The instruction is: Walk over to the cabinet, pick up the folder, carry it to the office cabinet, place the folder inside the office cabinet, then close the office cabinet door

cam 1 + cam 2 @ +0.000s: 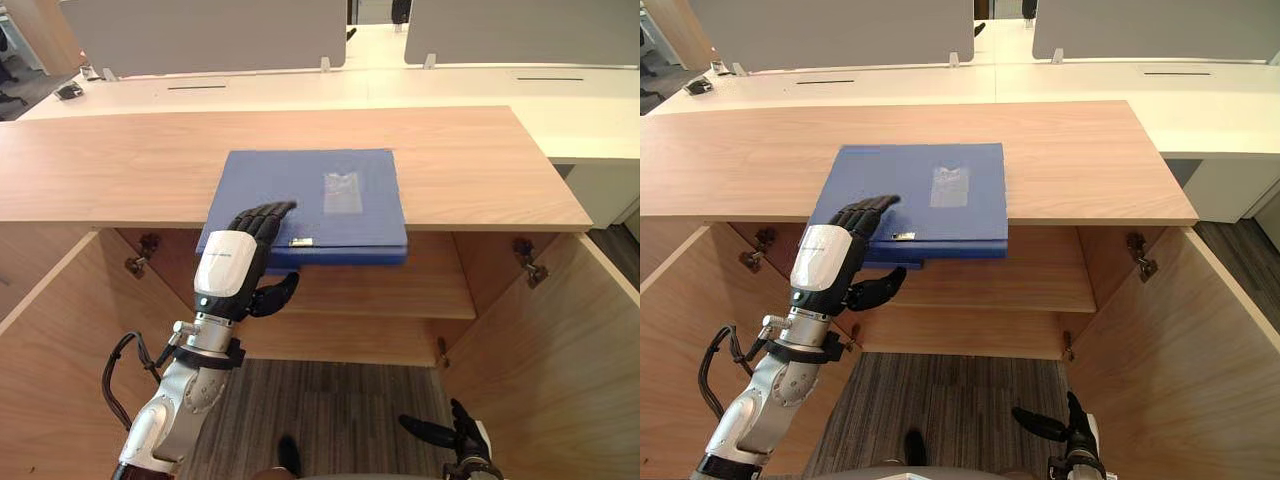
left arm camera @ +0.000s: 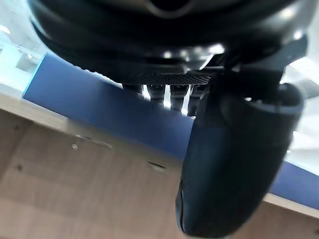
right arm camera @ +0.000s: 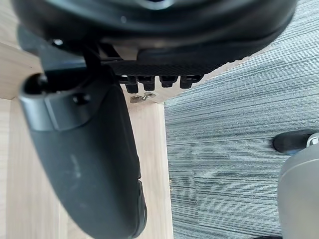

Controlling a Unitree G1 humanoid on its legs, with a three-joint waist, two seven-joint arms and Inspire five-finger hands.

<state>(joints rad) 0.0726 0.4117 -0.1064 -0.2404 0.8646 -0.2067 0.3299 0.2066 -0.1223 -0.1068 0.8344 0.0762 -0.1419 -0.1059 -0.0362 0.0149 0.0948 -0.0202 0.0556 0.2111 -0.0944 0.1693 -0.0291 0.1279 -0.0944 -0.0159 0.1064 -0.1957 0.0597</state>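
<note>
Left eye view shows me the cabinet (image 1: pixel 480 170) with both doors wide open and the blue folder (image 1: pixel 300 190) on its top, overhanging the near edge. My left hand (image 1: pixel 232 265) lays near-straight fingers on the folder's near left corner with the thumb spread below, not clamped. My right hand (image 1: pixel 462 432) hangs low and relaxed.

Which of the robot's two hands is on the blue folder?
The left hand: its fingers lie on top of the folder, thumb beneath its overhanging edge. The right hand hangs low, away from it.

Head stereo pair steeply down over shared cabinet (image 1: pixel 460 160); wrist views close-up.
</note>
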